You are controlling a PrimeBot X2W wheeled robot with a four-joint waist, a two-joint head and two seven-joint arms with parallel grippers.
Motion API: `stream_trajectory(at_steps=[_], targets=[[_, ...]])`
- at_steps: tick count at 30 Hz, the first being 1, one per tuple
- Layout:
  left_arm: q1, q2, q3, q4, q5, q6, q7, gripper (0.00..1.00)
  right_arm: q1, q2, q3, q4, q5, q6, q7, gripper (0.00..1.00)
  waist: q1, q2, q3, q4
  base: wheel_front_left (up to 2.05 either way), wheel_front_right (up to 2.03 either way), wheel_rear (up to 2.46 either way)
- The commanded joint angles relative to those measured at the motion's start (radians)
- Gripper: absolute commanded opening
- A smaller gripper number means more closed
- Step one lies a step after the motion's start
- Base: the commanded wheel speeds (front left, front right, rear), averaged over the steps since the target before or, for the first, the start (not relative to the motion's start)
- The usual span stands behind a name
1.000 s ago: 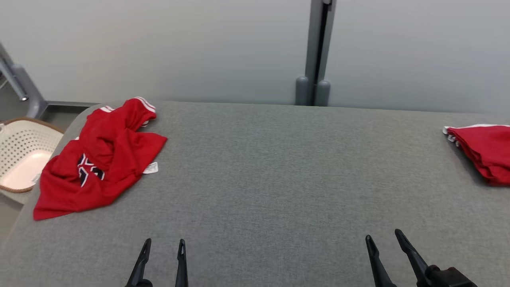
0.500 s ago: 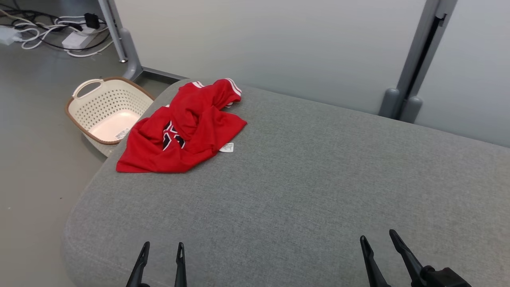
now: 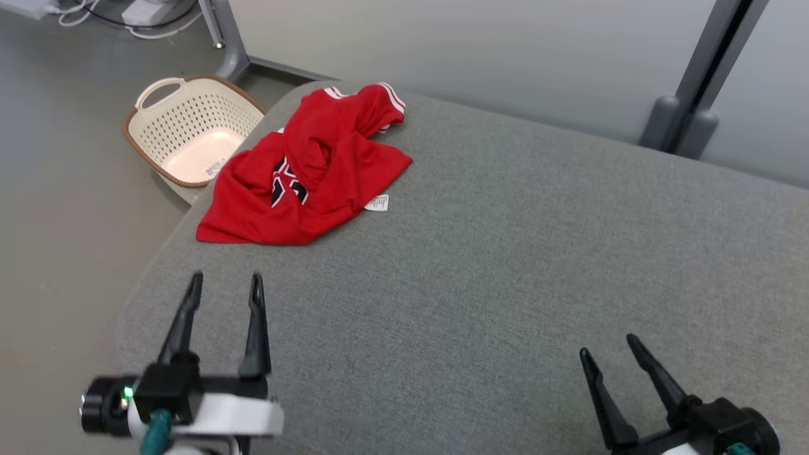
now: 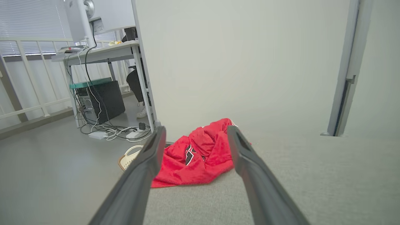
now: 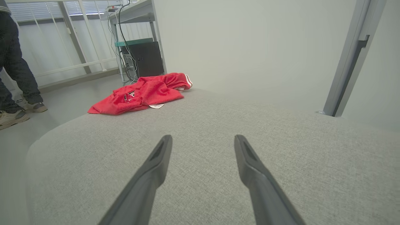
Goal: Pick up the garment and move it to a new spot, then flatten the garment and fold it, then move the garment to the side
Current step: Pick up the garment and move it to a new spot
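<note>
A crumpled red sports shirt with white stripes on its trim and a black and white print (image 3: pixel 303 183) lies in a heap at the far left corner of the grey cloth-covered worktop (image 3: pixel 505 265). A small white tag (image 3: pixel 377 203) sticks out on its near side. On the floor just past that corner sits a cream plastic basket with holes and a brown rim (image 3: pixel 189 126).

The left claw (image 3: pixel 225 278) is wide open and holds nothing. It hovers over the near left part of the worktop and points at the shirt, but there is a gap between them. The right claw (image 3: pixel 607 346) is open and empty too, low on the right, well apart from the shirt.

The step now looks like reaching for the shirt to pick it up. To do it well, the left claw should stay open until its fingers are on both sides of a thick bump of cloth near the middle of the heap. A thin edge could slip out. It should come down from above, not push sideways, or the shirt may slide off the corner towards the basket. Then it should squeeze and lift the shirt high enough that no cloth drags.
</note>
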Motion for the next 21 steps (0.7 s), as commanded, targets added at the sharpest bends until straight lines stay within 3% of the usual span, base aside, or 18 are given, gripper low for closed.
stream_trajectory(at_steps=[1,5,6,10,16,21], targets=[[-0.087,0.007,0.02,0.008,0.011,-0.025,0.0,1.0,-0.026,-0.033,-0.004,-0.008,-0.003,-0.002,-0.001,1.0,0.0,0.0,0.079,-0.02,0.0,0.0,0.0],[-0.314,0.023,0.051,0.104,0.01,-0.091,0.0,1.0,-0.077,-0.103,-0.01,-0.029,-0.006,-0.002,-0.001,1.0,0.0,0.0,0.19,-0.043,0.0,0.0,0.0],[-0.453,0.038,0.064,0.181,0.008,-0.119,0.0,1.0,-0.105,-0.14,-0.01,-0.045,-0.006,-0.002,-0.001,1.0,0.0,0.0,0.248,-0.056,0.0,0.0,0.0],[-0.724,0.07,0.091,0.407,-0.012,-0.148,0.009,1.0,-0.16,-0.213,0.002,-0.073,-0.006,-0.002,-0.001,1.0,0.0,0.0,0.358,-0.089,0.0,0.0,0.0],[-1.072,0.146,0.146,0.766,-0.08,-0.19,0.233,1.0,-0.253,-0.279,0.009,-0.119,0.008,-0.002,-0.001,1.0,0.0,0.0,0.494,-0.181,0.0,0.0,0.0],[-1.209,0.192,0.182,0.917,-0.141,-0.22,0.348,1.0,-0.289,-0.316,0.009,-0.147,0.013,-0.002,0.0,1.0,0.0,0.0,0.568,-0.239,0.0,0.0,0.0]])
